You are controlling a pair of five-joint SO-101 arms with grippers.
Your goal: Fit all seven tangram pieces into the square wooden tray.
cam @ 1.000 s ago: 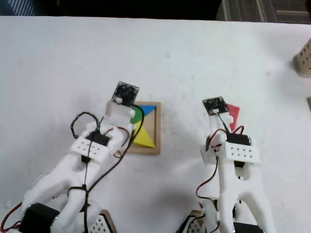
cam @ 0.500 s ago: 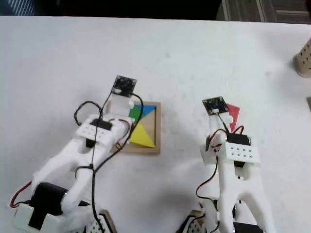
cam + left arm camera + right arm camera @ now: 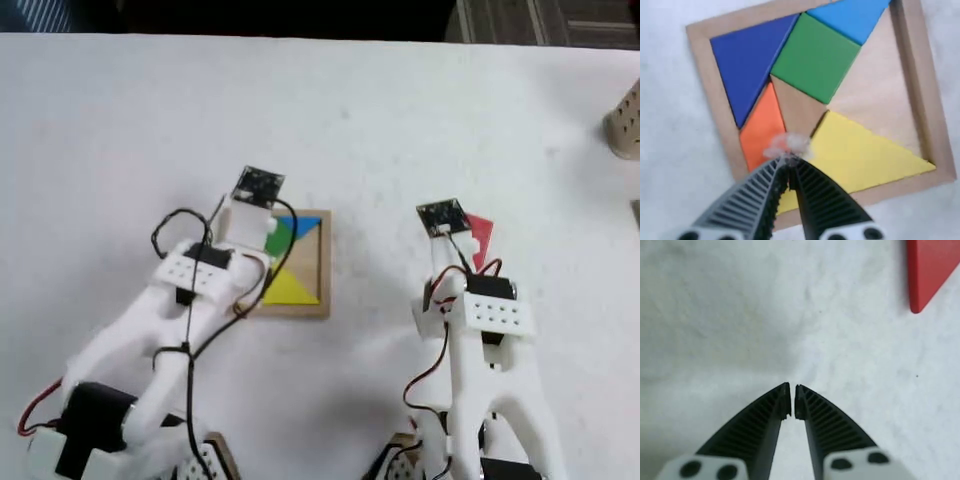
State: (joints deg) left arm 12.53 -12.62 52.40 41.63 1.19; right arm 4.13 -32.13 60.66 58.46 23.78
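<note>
Five pieces lie flat in the tray [image 3: 922, 85]: a dark blue triangle [image 3: 747, 60] along one rim, a green square [image 3: 815, 57] touching its long edge, a light blue piece [image 3: 850, 15] next to the square at a corner, an orange parallelogram [image 3: 762, 127] against the dark blue one, and a yellow triangle [image 3: 860, 155] along another rim. Bare wood shows in two places: a small gap between square, orange and yellow, and a wider patch between square, light blue, yellow and the rim. The left gripper [image 3: 789, 165] is over the tray with its jaws pressed together on nothing, tips above the seam where orange meets yellow; whether they touch the pieces cannot be told. A red piece [image 3: 932, 270] lies on the table [image 3: 715, 315], well apart from the tray and on the right arm's side. The right gripper [image 3: 792, 400] is clenched and empty over bare table, with the red piece near but not touching.
</note>
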